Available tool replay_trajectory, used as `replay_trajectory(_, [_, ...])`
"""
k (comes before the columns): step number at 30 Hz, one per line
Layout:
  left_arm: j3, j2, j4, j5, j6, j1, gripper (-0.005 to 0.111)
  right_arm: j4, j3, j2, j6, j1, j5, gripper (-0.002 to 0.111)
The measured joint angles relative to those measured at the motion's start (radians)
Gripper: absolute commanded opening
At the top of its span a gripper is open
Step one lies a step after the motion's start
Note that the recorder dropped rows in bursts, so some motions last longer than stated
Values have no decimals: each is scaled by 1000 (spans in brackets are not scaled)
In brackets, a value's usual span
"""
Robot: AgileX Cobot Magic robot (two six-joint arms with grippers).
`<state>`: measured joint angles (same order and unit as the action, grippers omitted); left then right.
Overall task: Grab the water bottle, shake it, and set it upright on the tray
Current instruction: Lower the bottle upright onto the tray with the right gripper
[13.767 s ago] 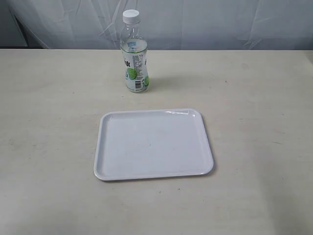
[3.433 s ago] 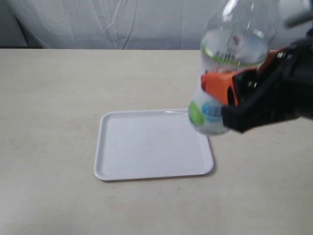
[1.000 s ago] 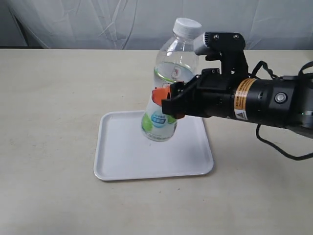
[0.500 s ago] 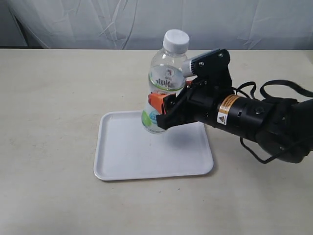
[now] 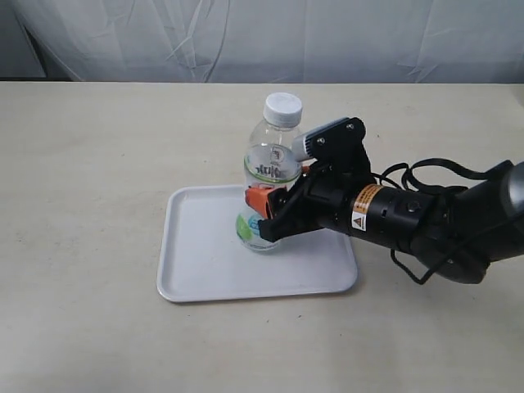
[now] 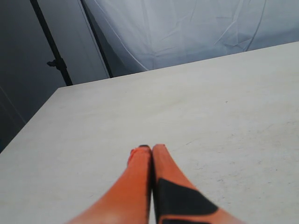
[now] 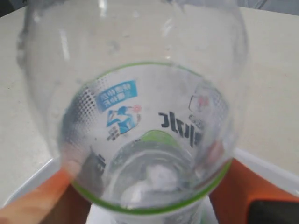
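Observation:
The clear water bottle [image 5: 270, 176] with a white cap leans a little to the right, its base at or just above the floor of the white tray [image 5: 205, 266]. My right gripper [image 5: 264, 214] is shut on the bottle's labelled lower body, orange fingers on either side. From the right wrist the water bottle [image 7: 140, 116] fills the picture, with orange fingers [image 7: 35, 198] at both sides and a strip of the tray [image 7: 261, 165] behind. My left gripper [image 6: 150, 151] is shut with nothing in it, above bare table; it is out of the exterior view.
The right arm [image 5: 409, 217], black with trailing cables, reaches in from the right over the tray's right edge. The beige table [image 5: 90, 164] runs back to a white curtain [image 5: 246, 33]. A dark stand [image 6: 53, 60] is beyond the table in the left wrist view.
The right gripper has brought the bottle down and a little left, from well above the tray to its floor. The bottle has gone from tilted to nearly upright.

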<state>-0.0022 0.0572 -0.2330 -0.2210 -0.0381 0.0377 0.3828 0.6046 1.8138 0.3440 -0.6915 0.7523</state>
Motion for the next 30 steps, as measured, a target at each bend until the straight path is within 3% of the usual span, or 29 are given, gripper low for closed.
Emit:
replay_trajectory(5, [0,0,0,0,0,0,0,0,10,0,0,0,-30,4])
replay_trajectory(7, [0,0,0,0,0,0,0,1,10,0,8,0,-35,23])
replay_trajectory(10, [0,0,0,0,0,0,0,0,10,-2,22,0,-37,64])
replay_trajectory(12, [0,0,0,0,0,0,0,-8,10,-2,24,0,-37,76])
replay_trajectory(24, [0,0,0,0,0,0,0,-25,10,-4,32,0,-86,80])
replay_trajectory(30, [0,0,0,0,0,0,0,40,10,-81,171,0,-283,80])
